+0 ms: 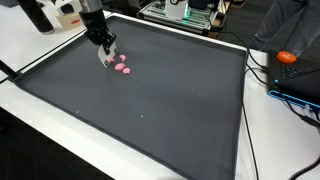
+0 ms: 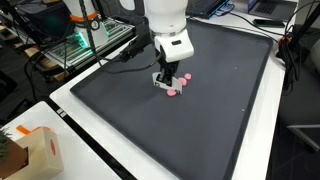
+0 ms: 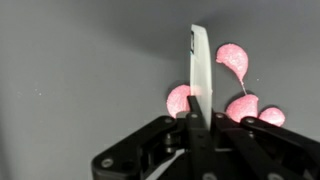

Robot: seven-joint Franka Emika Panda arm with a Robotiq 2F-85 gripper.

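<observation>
The gripper (image 3: 192,120), its fingers pressed shut on a thin white strip (image 3: 200,60), hangs low over the dark mat (image 1: 180,100), with the strip just beside several pink pieces (image 3: 234,60).

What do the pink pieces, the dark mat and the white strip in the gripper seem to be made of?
The pink pieces: likely soft modelling dough, matte, rounded lobes. The dark mat: probably fabric or rubber, matte, glare-free. The white strip: perhaps plastic, smooth, straight-edged, clamped in the gripper.
</observation>
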